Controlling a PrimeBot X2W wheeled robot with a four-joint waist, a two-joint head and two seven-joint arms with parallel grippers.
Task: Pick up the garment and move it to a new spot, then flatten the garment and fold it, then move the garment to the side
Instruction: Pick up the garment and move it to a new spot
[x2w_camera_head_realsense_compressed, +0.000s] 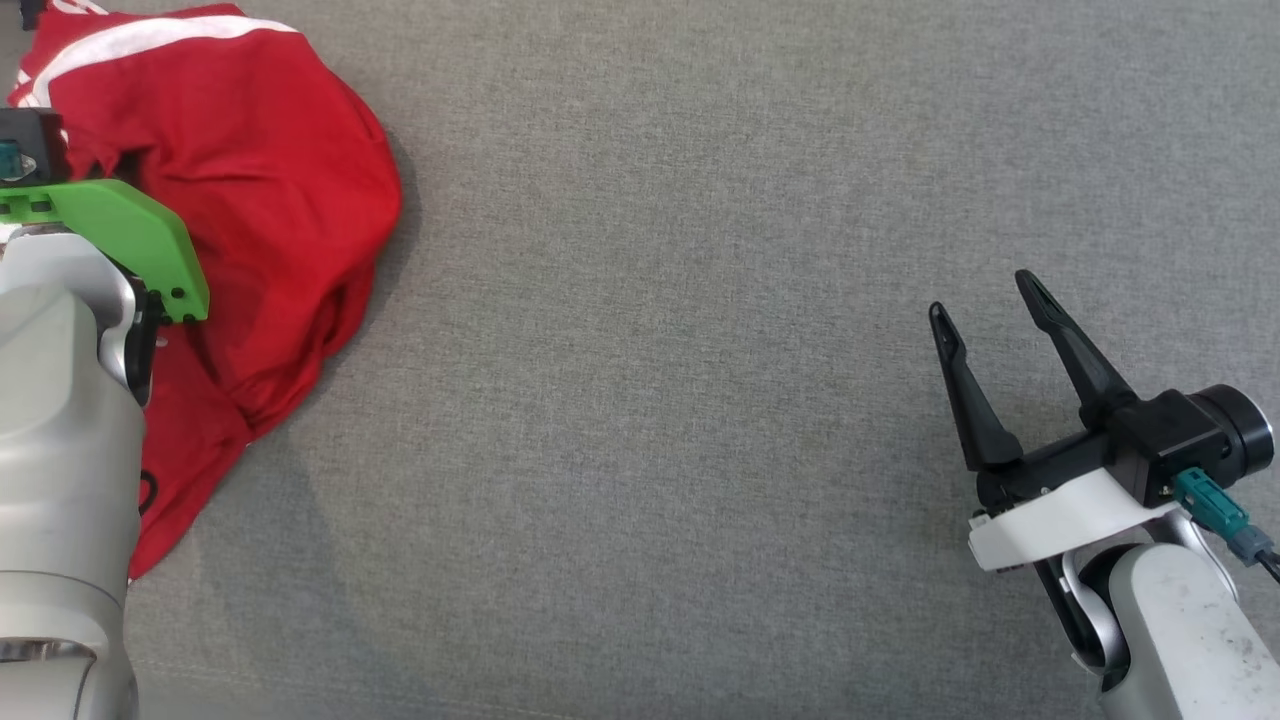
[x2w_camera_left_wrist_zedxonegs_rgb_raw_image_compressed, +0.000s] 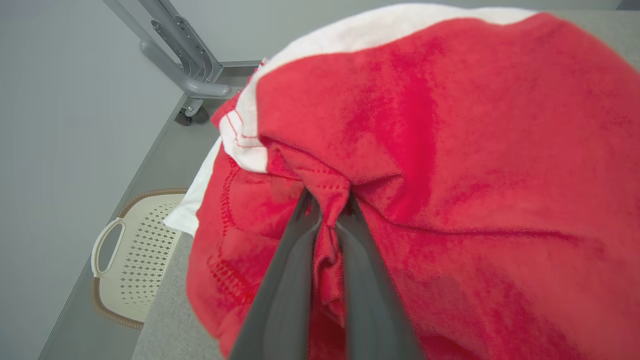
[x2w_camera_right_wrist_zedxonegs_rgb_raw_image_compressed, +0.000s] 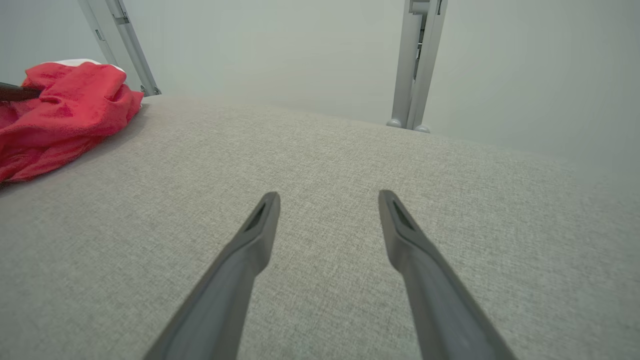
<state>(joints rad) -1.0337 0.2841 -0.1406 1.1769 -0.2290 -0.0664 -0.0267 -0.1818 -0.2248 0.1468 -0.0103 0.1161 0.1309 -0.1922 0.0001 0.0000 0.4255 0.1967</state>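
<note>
The garment (x2w_camera_head_realsense_compressed: 250, 170) is red with white bands and lies crumpled at the far left of the grey padded table (x2w_camera_head_realsense_compressed: 700, 350). My left arm reaches over it, its wrist and green bracket covering part of the cloth in the head view. In the left wrist view my left gripper (x2w_camera_left_wrist_zedxonegs_rgb_raw_image_compressed: 327, 200) is shut on a pinched fold of the red garment (x2w_camera_left_wrist_zedxonegs_rgb_raw_image_compressed: 450, 150), the cloth squeezed between the two dark fingers. My right gripper (x2w_camera_head_realsense_compressed: 985, 300) stands open at the right, well away from the garment, with nothing between its fingers (x2w_camera_right_wrist_zedxonegs_rgb_raw_image_compressed: 260, 225). The right wrist view has the garment (x2w_camera_right_wrist_zedxonegs_rgb_raw_image_compressed: 65, 110) at its far left.
A cream perforated basket (x2w_camera_left_wrist_zedxonegs_rgb_raw_image_compressed: 135, 250) with a handle sits on the floor beside the table's left edge. Grey metal frame legs (x2w_camera_right_wrist_zedxonegs_rgb_raw_image_compressed: 417, 65) stand behind the table. Bare grey cloth stretches from the garment to the right gripper.
</note>
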